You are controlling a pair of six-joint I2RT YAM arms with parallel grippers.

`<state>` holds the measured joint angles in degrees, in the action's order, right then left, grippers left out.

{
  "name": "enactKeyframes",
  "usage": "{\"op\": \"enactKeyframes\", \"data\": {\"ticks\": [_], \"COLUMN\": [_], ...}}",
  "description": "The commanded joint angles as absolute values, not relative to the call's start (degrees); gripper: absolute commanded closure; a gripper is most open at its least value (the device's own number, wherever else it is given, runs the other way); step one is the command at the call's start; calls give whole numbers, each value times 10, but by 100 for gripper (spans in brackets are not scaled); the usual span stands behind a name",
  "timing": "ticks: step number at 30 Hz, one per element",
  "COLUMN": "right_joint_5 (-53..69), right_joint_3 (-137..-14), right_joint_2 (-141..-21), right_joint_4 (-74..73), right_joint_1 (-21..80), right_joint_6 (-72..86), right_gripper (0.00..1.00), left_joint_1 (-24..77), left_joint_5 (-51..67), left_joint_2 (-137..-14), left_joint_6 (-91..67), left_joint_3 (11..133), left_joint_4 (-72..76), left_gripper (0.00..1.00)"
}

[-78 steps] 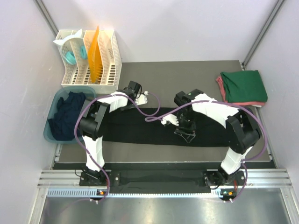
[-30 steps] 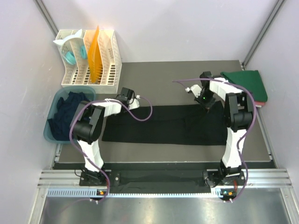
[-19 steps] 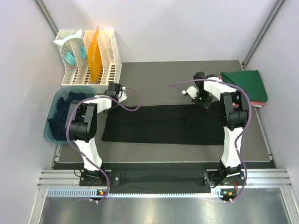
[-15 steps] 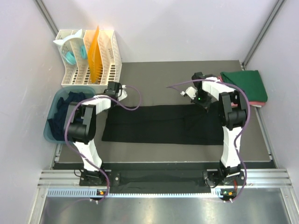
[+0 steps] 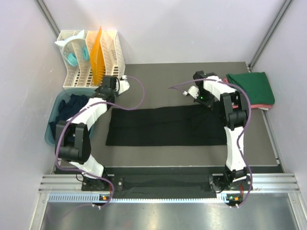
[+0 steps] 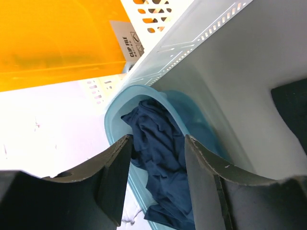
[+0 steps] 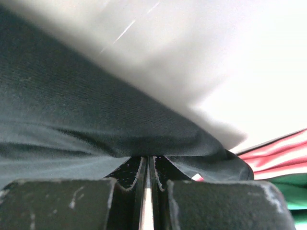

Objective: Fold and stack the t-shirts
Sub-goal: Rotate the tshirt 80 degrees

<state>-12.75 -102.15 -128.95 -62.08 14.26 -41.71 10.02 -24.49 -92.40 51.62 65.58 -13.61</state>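
A black t-shirt (image 5: 168, 125) lies folded into a long strip across the grey table. My right gripper (image 5: 207, 103) sits at the strip's far edge, right of centre. In the right wrist view its jaws (image 7: 146, 160) are shut with the black cloth (image 7: 96, 110) drawn taut into them. My left gripper (image 5: 109, 85) hangs beyond the strip's left end, next to the rack. It is open (image 6: 158, 139) with nothing between its fingers. A folded dark green t-shirt (image 5: 250, 88) rests on a pinkish-red one (image 5: 225, 87) at the back right. Navy t-shirts (image 5: 69, 115) lie crumpled in the tub.
The teal tub (image 5: 52, 129) stands at the left table edge, and its rim (image 6: 112, 129) shows below the left fingers. Behind it is the white slotted rack (image 5: 91, 60) holding an orange folder (image 5: 97, 55). Purple cables loop off both arms. Side walls stand close.
My left gripper opened and swung back and left, off the strip's left end toward the rack. My right gripper, now shut, moved back from mid-strip to the far edge.
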Motion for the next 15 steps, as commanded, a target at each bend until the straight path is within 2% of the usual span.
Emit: {"op": "enactKeyframes", "data": {"ticks": [1,12,15], "right_joint_5": [-86,-124,-132], "right_joint_3": [-1070,-1177,-1221], "right_joint_2": [-1361,-1429,-1446], "right_joint_4": [-388,-340,-365], "right_joint_1": [147,179,187], "right_joint_6": [-442,-493,-497], "right_gripper": [100,100,100], "left_joint_1": [100,100,101], "left_joint_5": [-233,-257,-264], "left_joint_2": [-898,-876,-875], "left_joint_6": [526,554,561], "left_joint_3": [680,664,667], "left_joint_4": [-138,-112,-111], "left_gripper": [46,46,46]}}
